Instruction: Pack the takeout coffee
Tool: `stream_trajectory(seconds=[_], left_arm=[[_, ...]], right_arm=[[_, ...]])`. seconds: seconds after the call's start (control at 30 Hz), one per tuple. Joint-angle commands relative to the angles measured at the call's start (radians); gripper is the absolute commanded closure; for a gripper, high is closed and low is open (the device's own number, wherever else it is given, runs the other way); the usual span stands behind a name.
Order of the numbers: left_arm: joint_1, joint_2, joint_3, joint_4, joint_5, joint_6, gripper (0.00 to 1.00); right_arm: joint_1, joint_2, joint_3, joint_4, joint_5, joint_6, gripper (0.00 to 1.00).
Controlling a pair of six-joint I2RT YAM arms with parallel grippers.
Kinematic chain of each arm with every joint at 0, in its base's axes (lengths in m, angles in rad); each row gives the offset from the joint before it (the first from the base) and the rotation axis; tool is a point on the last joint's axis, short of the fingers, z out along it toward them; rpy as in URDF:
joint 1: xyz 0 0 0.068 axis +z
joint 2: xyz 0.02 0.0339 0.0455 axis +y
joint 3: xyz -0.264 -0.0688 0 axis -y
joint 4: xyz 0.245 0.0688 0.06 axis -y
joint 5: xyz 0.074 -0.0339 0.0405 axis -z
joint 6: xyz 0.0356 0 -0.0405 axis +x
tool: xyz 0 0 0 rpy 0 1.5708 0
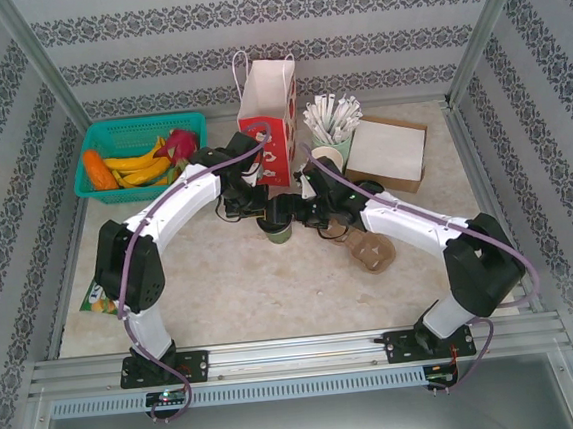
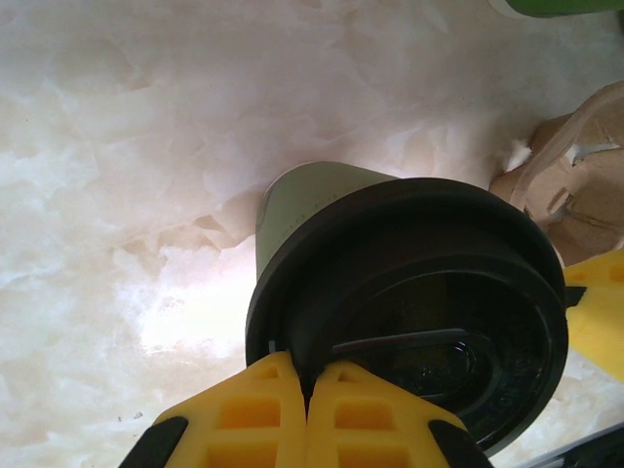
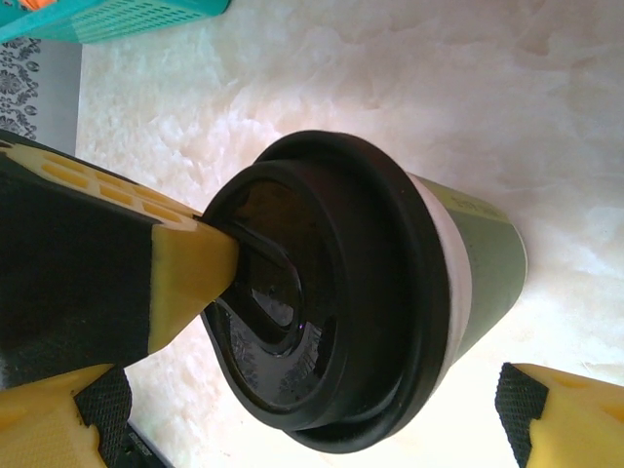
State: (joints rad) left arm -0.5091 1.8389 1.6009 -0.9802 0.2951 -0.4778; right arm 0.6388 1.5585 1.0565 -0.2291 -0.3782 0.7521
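While your left jaws are pinching the takeout coffee's (image 3: 390, 292) lid rim, be centring the released right jaws around its paper wall, squeezing gently.

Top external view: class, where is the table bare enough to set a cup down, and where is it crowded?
Bare: near middle of the table, between left arm and right arm. Crowded: the back row, basket to box, and around the takeout coffee.

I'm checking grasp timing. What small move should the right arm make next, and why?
Probably close the right claw on the takeout coffee: its fingers straddle it with gaps on both sides, while the shut left claw touches the lid.
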Motion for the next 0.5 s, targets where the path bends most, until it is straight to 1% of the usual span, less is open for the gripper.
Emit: stream_trajectory(seconds=[0.0,0.1,0.23,0.37,0.47], left_arm=[[-0.015,0.052,0.004,-0.039,-0.011,0.027,1.0],[-0.017,0.061,-0.002,-0.053,-0.025,0.02,1.0],[-0.019,0.059,0.012,-0.066,-0.041,0.02,1.0],[-0.02,0.059,0.021,-0.069,-0.037,0.025,1.0],[-0.023,0.061,0.024,-0.066,-0.032,0.025,1.0]], right_arm=[[0.004,0.009,0.045,0.02,-0.036,-0.023,0.02],[0.003,-0.011,0.036,0.024,-0.024,-0.026,0.02],[-0.013,-0.051,0.016,0.04,-0.055,-0.014,0.02],[-0.038,-0.108,-0.048,0.015,0.055,0.032,0.03],[-0.071,-0.134,-0.111,0.032,0.089,0.1,0.09]])
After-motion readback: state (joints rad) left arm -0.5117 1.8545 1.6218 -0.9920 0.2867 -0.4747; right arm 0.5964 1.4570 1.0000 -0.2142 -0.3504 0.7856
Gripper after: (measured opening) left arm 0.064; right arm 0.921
